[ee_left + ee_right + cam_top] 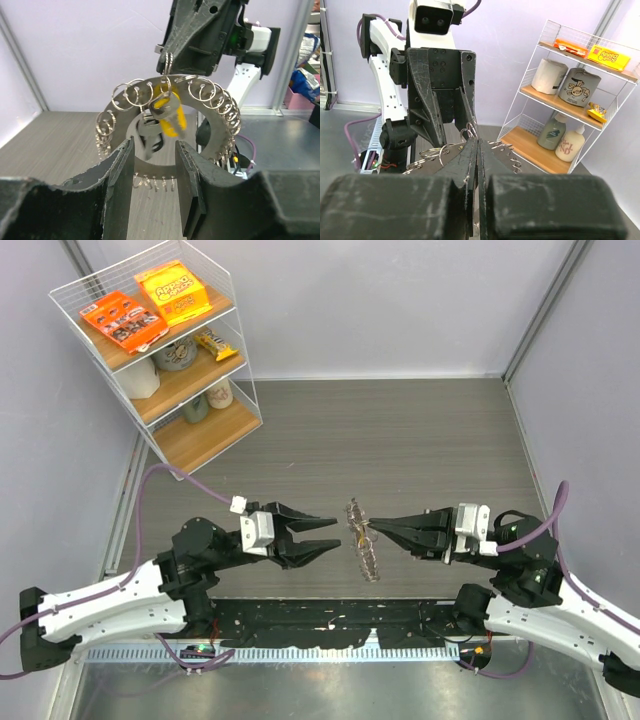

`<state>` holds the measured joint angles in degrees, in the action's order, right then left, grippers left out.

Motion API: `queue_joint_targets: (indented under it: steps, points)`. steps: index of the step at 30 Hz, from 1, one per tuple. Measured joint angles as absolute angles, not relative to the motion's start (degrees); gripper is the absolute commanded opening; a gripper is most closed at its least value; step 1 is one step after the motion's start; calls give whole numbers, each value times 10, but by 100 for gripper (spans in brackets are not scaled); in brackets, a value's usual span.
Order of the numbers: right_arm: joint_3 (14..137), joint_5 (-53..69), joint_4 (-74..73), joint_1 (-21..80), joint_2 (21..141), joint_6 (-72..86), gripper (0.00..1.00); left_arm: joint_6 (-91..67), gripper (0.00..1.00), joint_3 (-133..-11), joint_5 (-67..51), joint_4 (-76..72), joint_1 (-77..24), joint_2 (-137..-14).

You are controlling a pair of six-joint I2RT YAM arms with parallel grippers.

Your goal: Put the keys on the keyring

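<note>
Jaws of the left gripper [337, 532] stand parted, just short of the keyring [362, 540]. The right gripper [371, 529] pinches the ring's rim edge-on above the table [420, 440], at centre frame. Both keys [167, 117] dangle across its hole.

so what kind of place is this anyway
Probably a robot lab test cell: plain partition walls box in the table, the left arm and right arm are bolted at its near edge, and a wire shelf holds snack boxes.
</note>
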<state>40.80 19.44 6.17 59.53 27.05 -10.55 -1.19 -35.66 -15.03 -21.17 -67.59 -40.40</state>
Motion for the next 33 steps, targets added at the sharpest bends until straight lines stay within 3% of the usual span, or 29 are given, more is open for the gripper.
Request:
queue_joint_targets:
  steps: [33]
  points:
    - [350,147,193,596,278,-25,6,5,44,-411,-155,-277,-676,-463]
